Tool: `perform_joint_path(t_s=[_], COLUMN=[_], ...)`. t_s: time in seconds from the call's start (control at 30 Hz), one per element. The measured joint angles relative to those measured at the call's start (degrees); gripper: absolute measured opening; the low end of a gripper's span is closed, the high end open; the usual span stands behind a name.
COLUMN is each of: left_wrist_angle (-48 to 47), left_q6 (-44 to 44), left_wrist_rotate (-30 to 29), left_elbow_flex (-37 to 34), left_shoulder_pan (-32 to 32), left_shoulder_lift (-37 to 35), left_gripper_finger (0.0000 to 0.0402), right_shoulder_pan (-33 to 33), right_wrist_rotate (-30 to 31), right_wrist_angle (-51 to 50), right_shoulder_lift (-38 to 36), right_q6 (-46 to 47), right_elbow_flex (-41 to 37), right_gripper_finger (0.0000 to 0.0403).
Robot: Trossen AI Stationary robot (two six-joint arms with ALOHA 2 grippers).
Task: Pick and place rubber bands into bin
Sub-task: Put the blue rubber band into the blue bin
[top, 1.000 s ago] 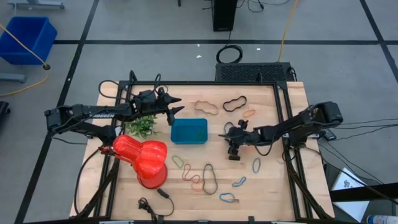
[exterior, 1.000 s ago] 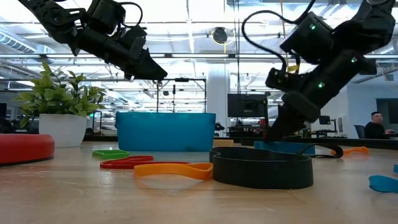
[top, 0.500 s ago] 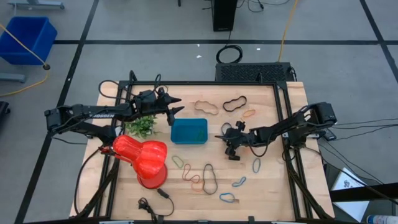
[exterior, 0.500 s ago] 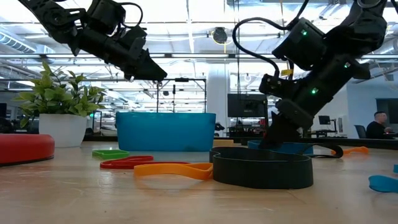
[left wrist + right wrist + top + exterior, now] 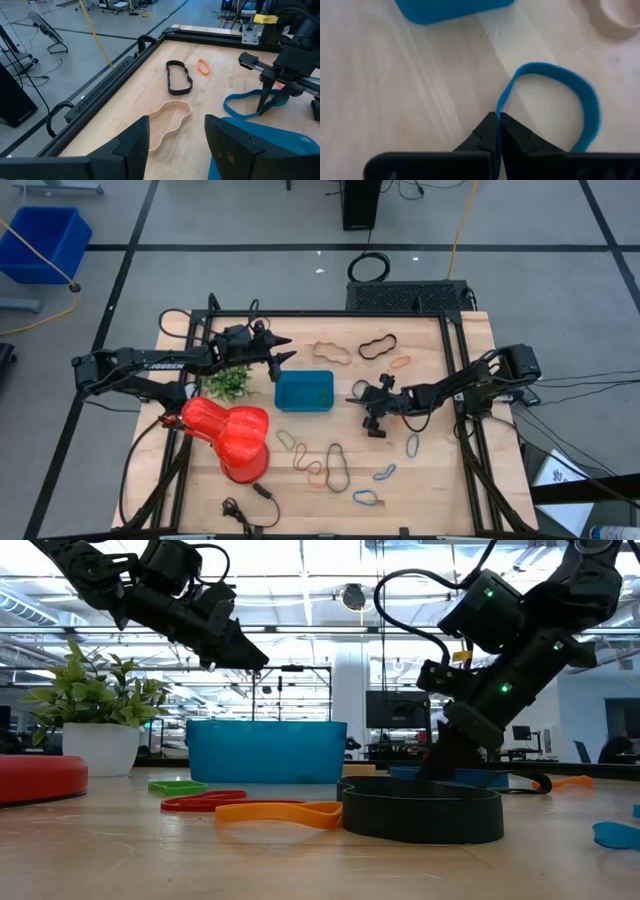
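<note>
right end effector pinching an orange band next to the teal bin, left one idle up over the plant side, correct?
Not quite: the band is blue, not orange. The right wrist view shows the right end effector shut on a blue loop beside the teal bin. The left end effector does hang idle above the table near the plant.

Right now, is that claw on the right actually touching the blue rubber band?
Touching. In the right wrist view the right gripper has its fingers pinched shut on the blue rubber band, whose strip runs straight in between the tips, near the bin.
</note>
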Motion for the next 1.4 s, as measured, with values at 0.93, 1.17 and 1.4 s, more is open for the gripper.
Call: perform_joint_path(t_s=[0.93,1.17,1.4], left_wrist_angle=[0.2,0.2,0.1], left_q6=[0.2,0.2,0.2], left_wrist_rotate=[0.0,0.0,0.0], left_elbow_flex=[0.0,0.0,0.0], left_shoulder_pan=[0.0,0.0,0.0], left_shoulder_lift=[0.0,0.0,0.0], left_gripper_finger=[0.0195,0.0195,0.0195], right_shoulder_pan=[-3.6,-3.8,-4.8], right_wrist_rotate=[-15.2,-18.2,-18.3], right_wrist_angle=[46.1,32.9,34.3], right_shoulder_lift=[-10.7,-7.7,-0.4], right_q6=[-29.3,-31.0,-30.9], right_elbow_flex=[6.9,13.8,14.5], right_gripper_finger=[0.0000,0.0000,0.0000])
